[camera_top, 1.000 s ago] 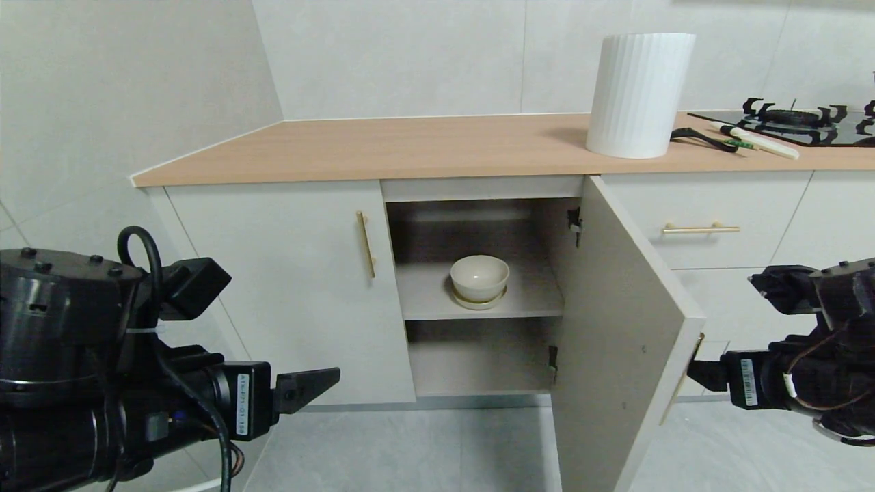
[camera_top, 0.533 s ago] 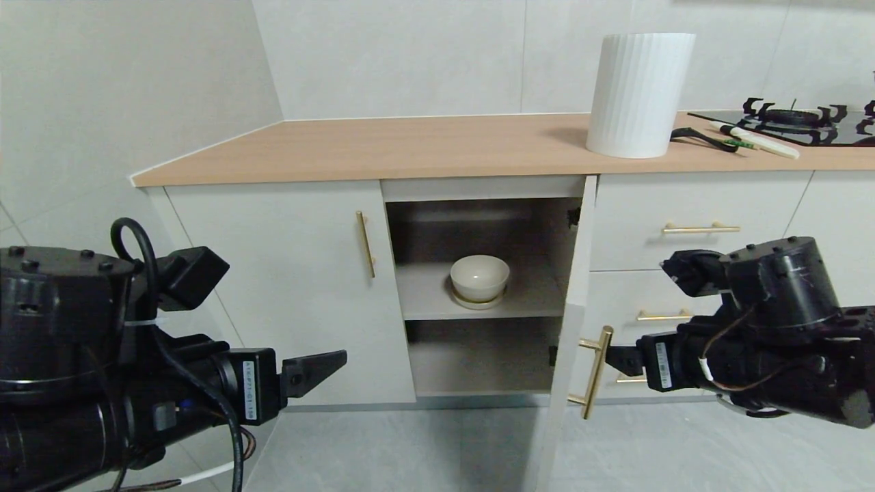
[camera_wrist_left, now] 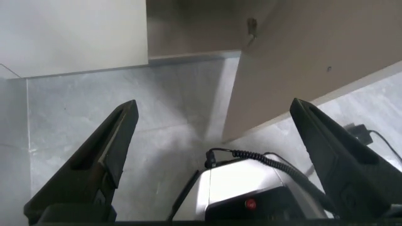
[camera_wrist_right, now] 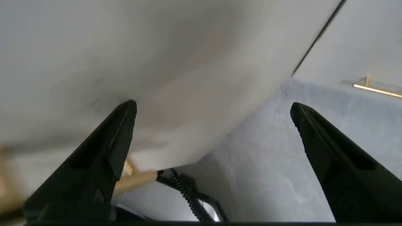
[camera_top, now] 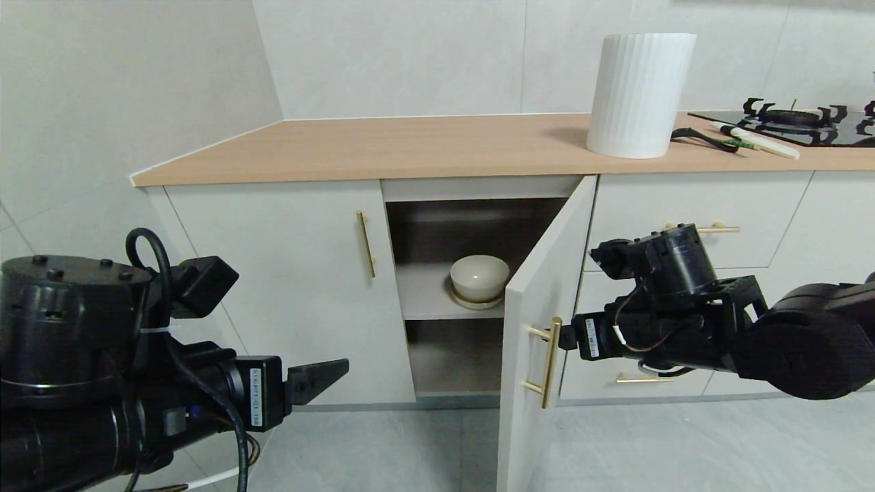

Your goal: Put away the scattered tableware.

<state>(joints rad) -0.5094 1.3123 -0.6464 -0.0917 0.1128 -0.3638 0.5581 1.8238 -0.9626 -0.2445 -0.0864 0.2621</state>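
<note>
Door (camera_top: pixel 540 273) sits just ahead of my wide-open right hand (camera_top: pixel 566 337), so I can push it shut over the bowl (camera_top: pixel 479 275).

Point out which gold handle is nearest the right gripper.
The upright handle on the half-open cabinet door, just ahead of the right gripper. The closed left door's handle and the drawer handles sit farther off.

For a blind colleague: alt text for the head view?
The right gripper is at the gold bar handle of a half-open white cabinet door; inside, a cream ceramic bowl stands on a saucer. The left gripper hangs low, open.
</note>
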